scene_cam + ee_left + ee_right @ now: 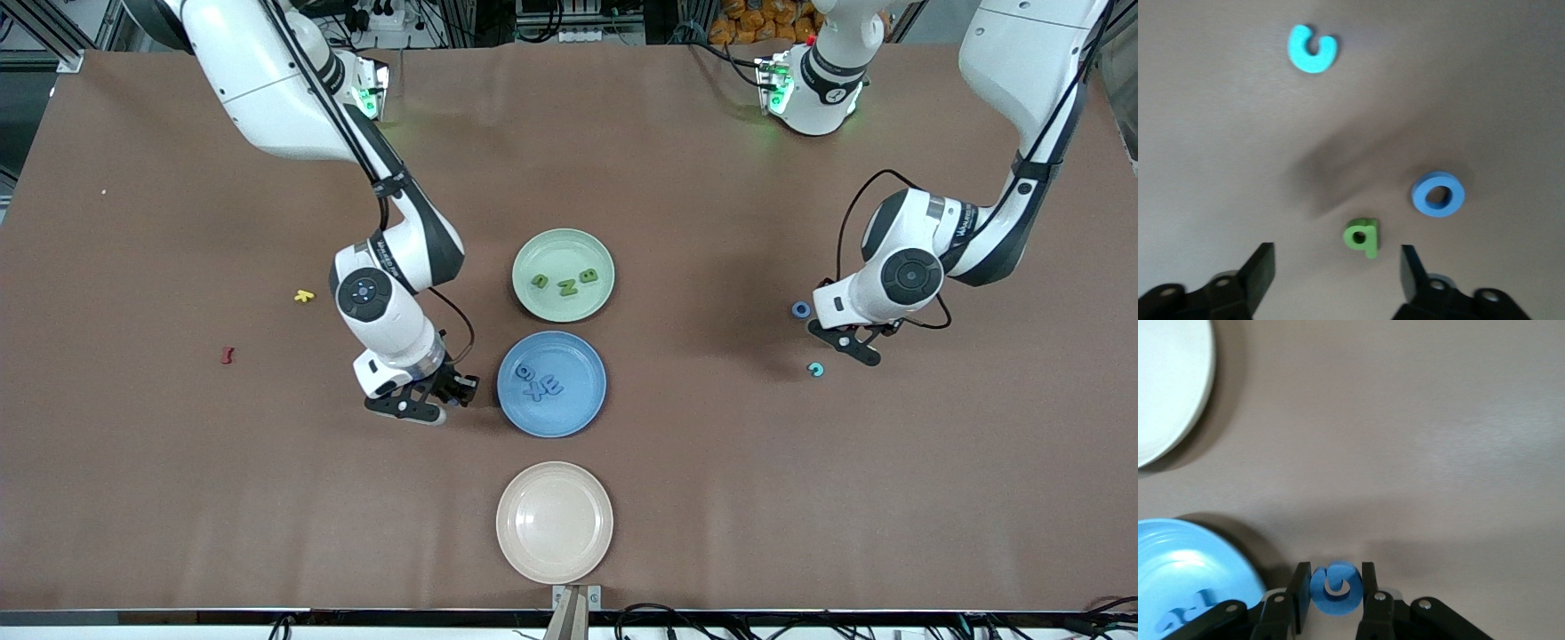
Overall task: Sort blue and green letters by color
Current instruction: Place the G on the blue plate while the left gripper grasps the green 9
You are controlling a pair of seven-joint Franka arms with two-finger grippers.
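arms: glossy white shells, dark grey joint bands, round black caps
cables: thin black, looping beside each wrist
bases: green lights glowing
grippers: black fingers, silver screws

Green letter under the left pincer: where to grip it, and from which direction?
Straight from above. The green letter lies flat on the table, between the fingers of the open left pincer. Close across the round bowl, its widest part. The blue ring lies apart beside it, probably clear of the fingers.

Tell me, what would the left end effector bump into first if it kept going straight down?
Probably the small green letter, lying on the table between the left end effector's open fingers; depth is unclear.
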